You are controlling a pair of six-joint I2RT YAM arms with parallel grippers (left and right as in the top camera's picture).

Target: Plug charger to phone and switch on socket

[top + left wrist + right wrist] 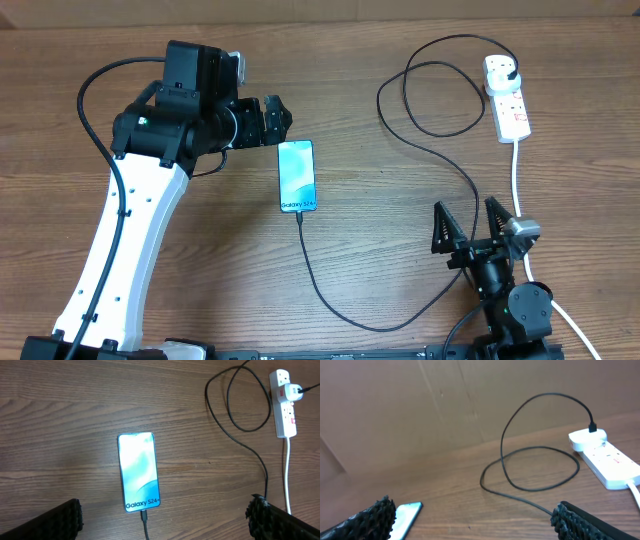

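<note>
Left claw [279,121]: fingers spread wide, nothing between them, hanging above the tabletop [380,230] at about 10 o'clock of the overhead view. Its wrist camera looks straight down on the phone [297,176], which lies flat just off the claw's 5 o'clock and apart from both fingers. The phone's screen faces up, lit pale blue, long axis running 12 to 6, "Galaxy" text at the 6 o'clock short edge. Right claw [470,226]: also released and empty, fingers splayed and pointing toward 12, low at about 4 o'clock of the overhead view, well apart from the phone. The charger [547,394], a thin black cable, meets the phone's 6 o'clock edge, and its small connector tip looks seated there. From the phone the cable runs toward 6, bends round toward 3, passes close by the right claw's left finger, climbs toward 12 and makes a loose loop. It ends in a black connector at a white adapter [287,393] sitting in the socket [508,100]. The socket, a white strip with red marks, lies at 2 o'clock of the overhead view, long axis roughly 12 to 6. Its thick white cord [516,175] leaves the 6 o'clock end and passes just beside the right claw. I cannot tell whether the switch is on or off.
</note>
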